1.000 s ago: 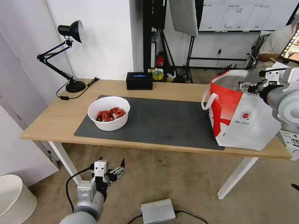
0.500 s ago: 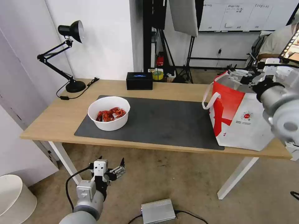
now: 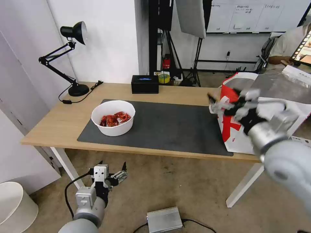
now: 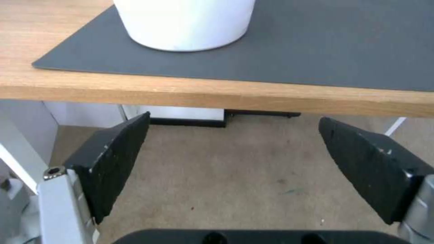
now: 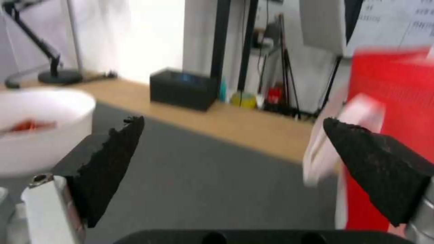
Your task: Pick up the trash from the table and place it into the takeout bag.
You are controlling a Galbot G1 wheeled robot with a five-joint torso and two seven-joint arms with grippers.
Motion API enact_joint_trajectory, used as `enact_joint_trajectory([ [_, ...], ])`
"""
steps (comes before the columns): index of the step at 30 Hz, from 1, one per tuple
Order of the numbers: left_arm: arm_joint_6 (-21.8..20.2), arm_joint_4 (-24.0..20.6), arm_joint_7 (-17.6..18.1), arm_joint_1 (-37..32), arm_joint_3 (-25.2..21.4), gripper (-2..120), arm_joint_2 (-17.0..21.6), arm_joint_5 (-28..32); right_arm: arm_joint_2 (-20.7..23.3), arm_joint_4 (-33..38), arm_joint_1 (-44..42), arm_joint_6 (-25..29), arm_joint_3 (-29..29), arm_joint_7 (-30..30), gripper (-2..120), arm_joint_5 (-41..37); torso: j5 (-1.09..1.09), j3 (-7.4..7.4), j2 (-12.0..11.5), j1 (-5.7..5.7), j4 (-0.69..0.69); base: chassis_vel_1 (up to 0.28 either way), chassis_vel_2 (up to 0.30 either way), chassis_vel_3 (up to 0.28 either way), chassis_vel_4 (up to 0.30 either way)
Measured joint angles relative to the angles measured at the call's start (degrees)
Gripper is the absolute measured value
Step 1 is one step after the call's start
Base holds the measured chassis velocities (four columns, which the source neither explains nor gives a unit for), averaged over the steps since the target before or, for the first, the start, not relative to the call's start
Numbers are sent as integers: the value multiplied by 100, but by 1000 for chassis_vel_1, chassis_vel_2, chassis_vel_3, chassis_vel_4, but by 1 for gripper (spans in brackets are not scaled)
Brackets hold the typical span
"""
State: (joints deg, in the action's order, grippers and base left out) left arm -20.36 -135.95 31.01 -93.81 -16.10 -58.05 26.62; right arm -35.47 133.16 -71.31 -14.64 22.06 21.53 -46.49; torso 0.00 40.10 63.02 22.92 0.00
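Observation:
A white round bowl [image 3: 113, 117] of red crayfish shells sits on the left part of the dark grey mat [image 3: 168, 126] on the light-wood table [image 3: 64, 123]. The white and red takeout bag [image 3: 229, 126] stands at the table's right end, its foil lining [image 3: 275, 85] showing. My right gripper [image 3: 223, 103] hovers open and empty over the mat's right edge, next to the bag's white handle [image 5: 348, 135]. In the right wrist view the bowl [image 5: 40, 125] lies far from that gripper [image 5: 233, 121]. My left gripper [image 3: 116, 174] hangs open in front of the table's front edge.
A black desk lamp [image 3: 73, 58] stands at the table's back left, with a black rectangular box [image 3: 144, 84] at the back middle. On the floor are a white bin [image 3: 14, 207] and a silver box [image 3: 164, 219]. Stands and tripods crowd the area behind the table.
My right gripper has come away from the bag's mouth and swung left and down to the mat's right edge. The bag's top now spreads wider. The left arm barely shifted.

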Motion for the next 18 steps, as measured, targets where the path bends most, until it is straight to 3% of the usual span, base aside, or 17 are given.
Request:
enact_joint_trajectory([
  [11, 8, 40, -14, 44, -156, 100, 18, 11, -375, 111, -1719, 301, 396, -217, 100, 984, 0, 0, 0, 0, -1, 0, 0, 0, 0],
  [18, 6, 109, -30, 161, -307, 100, 153, 161, -443, 77, -2260, 425, 539, -161, 100, 1215, 0, 0, 0, 0, 0, 0, 0, 0, 0],
])
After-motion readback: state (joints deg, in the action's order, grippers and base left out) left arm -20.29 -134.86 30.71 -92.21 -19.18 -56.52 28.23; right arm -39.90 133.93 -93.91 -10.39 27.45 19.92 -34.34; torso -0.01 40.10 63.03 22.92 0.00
